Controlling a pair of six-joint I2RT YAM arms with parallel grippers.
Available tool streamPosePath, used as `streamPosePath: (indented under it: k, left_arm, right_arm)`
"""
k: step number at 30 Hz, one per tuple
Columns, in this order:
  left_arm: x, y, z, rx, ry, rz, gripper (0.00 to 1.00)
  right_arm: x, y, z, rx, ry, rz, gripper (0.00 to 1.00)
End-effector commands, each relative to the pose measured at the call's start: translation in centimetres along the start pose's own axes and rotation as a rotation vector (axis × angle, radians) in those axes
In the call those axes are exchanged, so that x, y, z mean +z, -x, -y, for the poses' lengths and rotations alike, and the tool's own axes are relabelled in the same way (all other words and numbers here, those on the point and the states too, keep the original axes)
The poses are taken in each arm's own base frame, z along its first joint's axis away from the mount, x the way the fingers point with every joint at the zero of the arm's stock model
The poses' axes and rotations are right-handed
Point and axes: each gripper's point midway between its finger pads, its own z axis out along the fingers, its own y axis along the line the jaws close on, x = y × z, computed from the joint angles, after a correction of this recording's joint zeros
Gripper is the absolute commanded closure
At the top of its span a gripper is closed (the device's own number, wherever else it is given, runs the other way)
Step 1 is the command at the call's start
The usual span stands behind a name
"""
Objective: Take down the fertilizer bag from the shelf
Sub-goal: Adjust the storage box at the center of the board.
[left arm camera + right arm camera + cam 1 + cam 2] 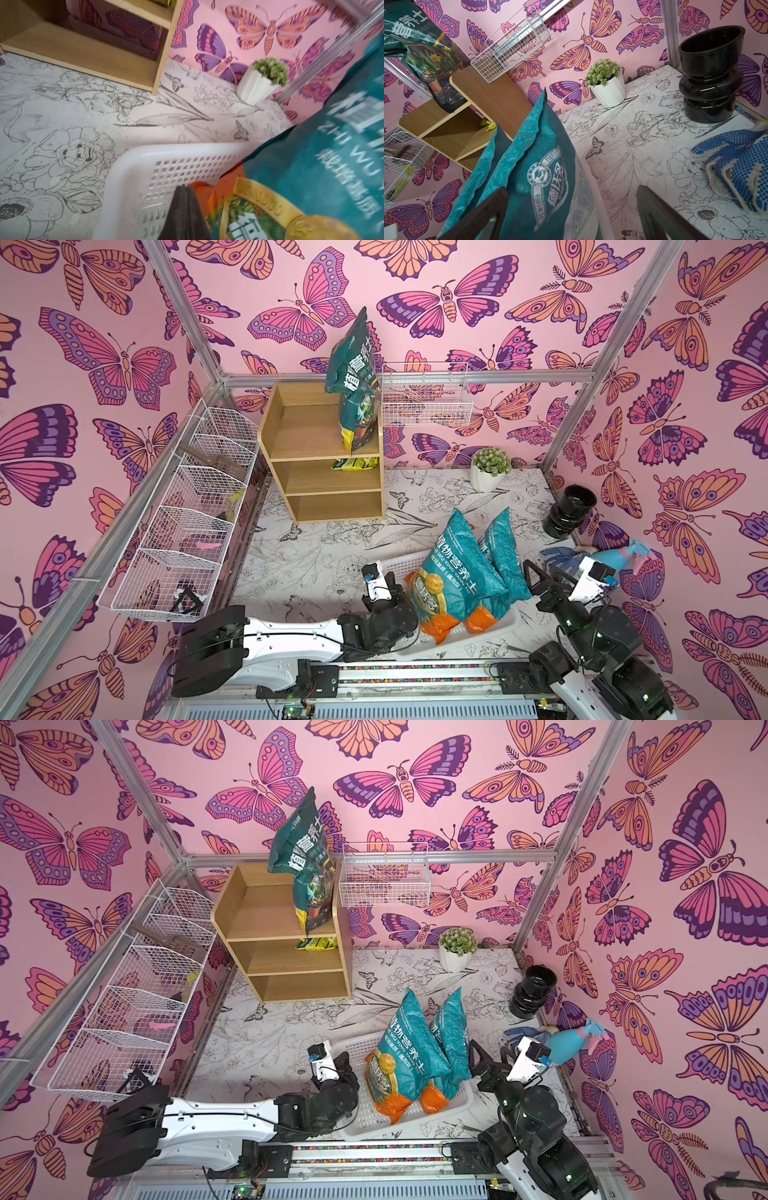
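The fertilizer bag stood upright on the top tier of the shelf, at the end nearest the wall-hung wire basket, its top rising above the back board. A yellow packet lay on the middle tier below it.

Between the arms and the shelf, two teal bags stood propped in a white plastic basket. The left gripper was moving over that basket's left rim beside the nearer bag's orange foot, its fingers pressed together on nothing. The right gripper stood spread wide just beside the farther bag, empty.

A potted plant, a black vase, a blue glove and a spray bottle lined the right side. A row of wire baskets hung along the left.

The tabletop bore grey line drawings of flowers. Pink butterfly wallpaper covered the walls behind an aluminium frame.
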Motion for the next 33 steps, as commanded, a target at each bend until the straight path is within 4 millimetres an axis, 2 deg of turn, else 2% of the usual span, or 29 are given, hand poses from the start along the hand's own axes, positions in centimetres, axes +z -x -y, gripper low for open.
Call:
streamPosePath:
  k: [1, 7, 14, 24, 29, 33]
  left_arm:
    - [1.2, -3.3, -1.0, 0.032, 0.094, -0.169, 1.0]
    - [2.9, -5.1, -1.5, 0.022, 0.208, -0.265, 1.0]
    - [5.8, -4.5, -4.7, 0.057, 0.319, -0.284, 1.0]
    - [10.7, -1.6, -8.7, 0.104, 0.467, -0.291, 1.0]
    - [11.0, 1.3, -8.5, 0.143, 0.474, -0.225, 1.0]
    - [10.8, 2.8, -8.0, 0.143, 0.457, -0.2, 1.0]
  right_arm:
    - [0.2, -0.1, 0.1, -0.016, -0.003, 0.006, 0.01]
    - [0.2, -0.2, 0.0, -0.015, 0.004, 0.002, 0.01]
    - [0.2, -0.2, -0.1, -0.013, 0.009, 0.002, 0.01]
    - [0.4, -0.4, -0.1, -0.016, 0.01, 0.0, 0.01]
    - [0.5, -0.5, -0.1, -0.018, 0.011, -0.001, 0.01]
    - [0.6, -0.5, -0.1, -0.019, 0.009, -0.001, 0.01]
